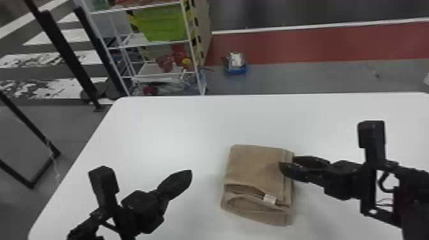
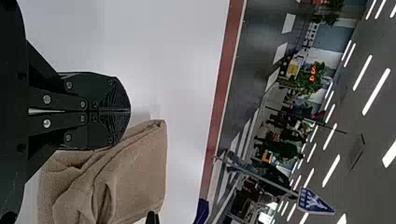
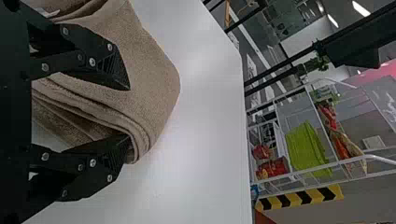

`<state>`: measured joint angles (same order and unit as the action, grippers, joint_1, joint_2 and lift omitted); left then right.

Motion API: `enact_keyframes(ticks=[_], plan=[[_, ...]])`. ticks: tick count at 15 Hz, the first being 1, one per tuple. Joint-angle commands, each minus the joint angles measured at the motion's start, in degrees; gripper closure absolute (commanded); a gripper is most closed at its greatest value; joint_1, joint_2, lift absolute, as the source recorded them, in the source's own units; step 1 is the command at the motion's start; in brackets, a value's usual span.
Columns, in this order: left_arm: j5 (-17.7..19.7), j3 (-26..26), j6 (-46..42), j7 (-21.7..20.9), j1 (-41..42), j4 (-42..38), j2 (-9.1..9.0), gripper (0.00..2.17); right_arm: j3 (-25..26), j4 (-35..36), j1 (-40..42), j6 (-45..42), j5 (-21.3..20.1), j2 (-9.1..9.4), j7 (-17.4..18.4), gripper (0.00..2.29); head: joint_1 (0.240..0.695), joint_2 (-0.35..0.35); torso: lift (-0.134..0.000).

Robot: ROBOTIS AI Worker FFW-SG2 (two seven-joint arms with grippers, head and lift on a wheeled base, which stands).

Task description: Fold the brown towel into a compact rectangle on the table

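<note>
Brown towel (image 1: 252, 166), one: on the bench (image 1: 159, 127), folded in several layers to a roughly rectangular bundle; layered edges along its right side, looser, rounded folds along its near side. Sewn-in label (image 1: 269, 199), one, pale: on the towel's near part, toward its right corner. Bench: white, smooth, rounded corners, extending beyond the towel on the left, right and far sides. Right claw (image 1: 287, 161), black: at the towel's right side, its two flat fingers spread, one over the top of the towel, the other at its layered edge, with folds of cloth lying in the gap, unpinched. Left claw (image 1: 191, 172), black: to the left of the towel, apart from it in the head view, fingers pressed together with nothing between them. Wire rack (image 1: 190, 41), white: on the floor past the bench, beyond the towel and to its left. Bin (image 1: 162, 24), bright green: on the rack, likewise beyond and left of the towel. Tub (image 1: 236, 70), blue, with pale contents: on the floor, beyond the towel and slightly to its left.
</note>
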<state>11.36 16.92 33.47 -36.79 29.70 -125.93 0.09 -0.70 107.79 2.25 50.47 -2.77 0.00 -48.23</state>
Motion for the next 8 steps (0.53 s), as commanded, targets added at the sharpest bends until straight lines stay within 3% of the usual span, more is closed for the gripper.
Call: enact_keyframes(ticks=[1, 5, 8], plan=[[0.2, 0.0, 0.8, 0.0, 0.4, -1.2, -0.24, 1.70, 1.3, 4.1, 2.3, 3.8, -1.1, 0.05, -1.5, 0.35, 0.695, 0.205, -0.124], [0.8, 0.2, 1.3, -0.2, -0.2, -1.3, -0.24, 1.70, 6.3, 12.0, 5.0, 8.0, 1.9, 0.05, -3.5, 0.10, 0.695, 0.191, -0.124], [1.1, 0.1, 1.3, -0.5, -0.3, -1.3, -0.24, 1.70, 5.1, 10.2, 1.5, 6.4, 3.5, 0.05, -3.5, 0.21, 0.695, 0.161, -0.124]])
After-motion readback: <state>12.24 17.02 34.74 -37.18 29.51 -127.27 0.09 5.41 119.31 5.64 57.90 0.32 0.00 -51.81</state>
